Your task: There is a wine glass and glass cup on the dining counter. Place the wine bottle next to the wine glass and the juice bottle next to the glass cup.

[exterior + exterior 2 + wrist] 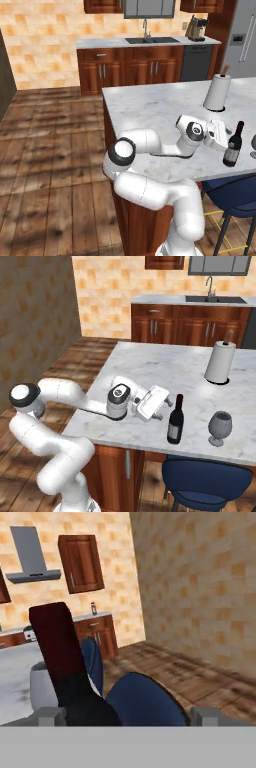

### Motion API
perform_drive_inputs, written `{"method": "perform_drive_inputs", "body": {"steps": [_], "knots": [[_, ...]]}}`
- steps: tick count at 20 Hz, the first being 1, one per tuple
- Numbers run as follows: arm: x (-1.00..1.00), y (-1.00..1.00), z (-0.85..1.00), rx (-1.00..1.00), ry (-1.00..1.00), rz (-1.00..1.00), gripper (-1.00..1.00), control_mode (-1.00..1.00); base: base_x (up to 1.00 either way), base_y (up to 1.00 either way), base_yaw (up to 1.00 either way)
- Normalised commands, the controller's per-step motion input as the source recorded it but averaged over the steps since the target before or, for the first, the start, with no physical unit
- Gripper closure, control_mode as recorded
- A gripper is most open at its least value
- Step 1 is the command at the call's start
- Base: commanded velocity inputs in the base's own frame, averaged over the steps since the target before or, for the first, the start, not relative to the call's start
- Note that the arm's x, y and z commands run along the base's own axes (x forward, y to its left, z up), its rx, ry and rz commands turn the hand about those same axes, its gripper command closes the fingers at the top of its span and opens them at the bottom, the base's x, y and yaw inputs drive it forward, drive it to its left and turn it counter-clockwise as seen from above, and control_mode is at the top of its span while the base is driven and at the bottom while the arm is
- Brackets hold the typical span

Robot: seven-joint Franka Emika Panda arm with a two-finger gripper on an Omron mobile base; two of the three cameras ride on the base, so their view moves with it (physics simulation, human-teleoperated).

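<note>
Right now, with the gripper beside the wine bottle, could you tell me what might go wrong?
1. The wine bottle is tall and narrow, standing close to the counter front edge; a sideways nudge from the gripper could tip it or push it off.
2. The wine glass stands just beyond the bottle; a toppling or sliding bottle could hit it.
3. The jaws appear open short of the bottle; a high grip may let the bottle swing.
</note>
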Motion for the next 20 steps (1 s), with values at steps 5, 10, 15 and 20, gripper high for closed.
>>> {"method": "perform_drive_inputs", "body": {"steps": [5,10,15,20], "knots": [[-0.27,0.68,0.89,0.18,0.00,0.03,-1.00,-1.00,0.00,0.00,0.00],[-0.11,0.65,0.97,0.18,0.00,0.05,-1.00,-1.00,0.00,0.00,0.00],[-0.57,0.31,0.69,0.18,0.00,0.19,-1.00,-1.00,0.00,0.00,0.00],[-0.82,0.00,0.24,0.15,0.04,0.41,-1.00,-1.00,0.00,0.00,0.00]]}}
